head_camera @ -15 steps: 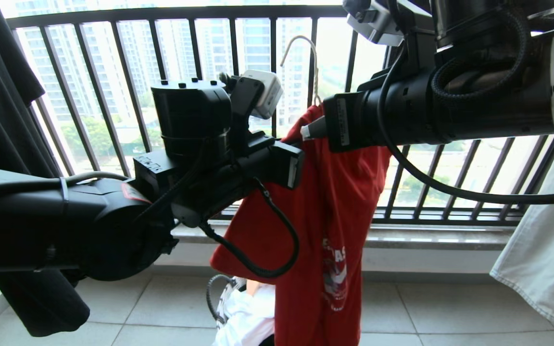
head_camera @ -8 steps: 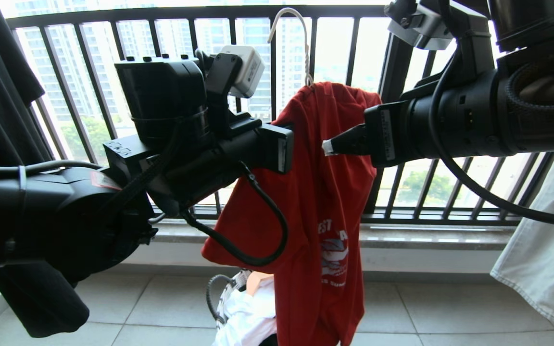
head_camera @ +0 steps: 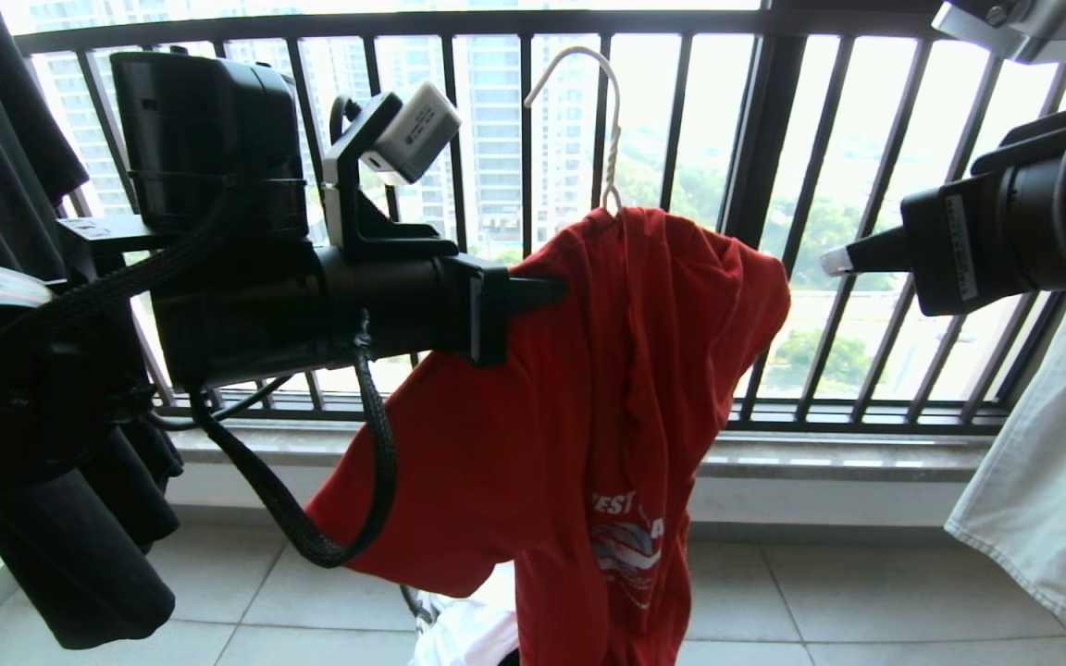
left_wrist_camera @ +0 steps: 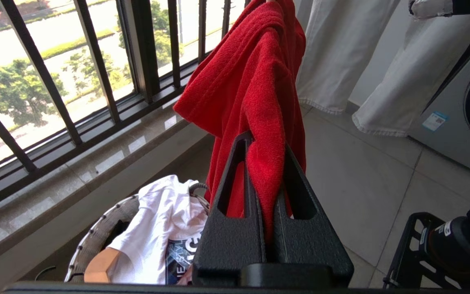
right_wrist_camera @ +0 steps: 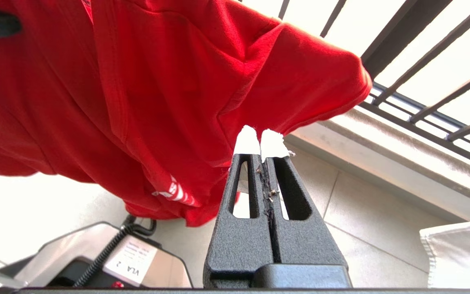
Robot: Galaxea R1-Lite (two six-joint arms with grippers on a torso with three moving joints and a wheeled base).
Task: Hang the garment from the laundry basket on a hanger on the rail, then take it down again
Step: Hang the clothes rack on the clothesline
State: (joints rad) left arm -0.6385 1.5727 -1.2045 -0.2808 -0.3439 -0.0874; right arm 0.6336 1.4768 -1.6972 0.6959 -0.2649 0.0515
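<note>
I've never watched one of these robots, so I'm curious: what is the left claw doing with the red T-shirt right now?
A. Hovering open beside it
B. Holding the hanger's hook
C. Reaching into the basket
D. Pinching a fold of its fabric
D. The left gripper is shut on a fold of the red T-shirt, with cloth squeezed between its two fingers.

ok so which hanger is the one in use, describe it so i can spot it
Look at the black balcony railing, then the red T-shirt hanging before it. The hanger is the thin cream-white wire hook with a twisted neck rising from the shirt's collar.
</note>
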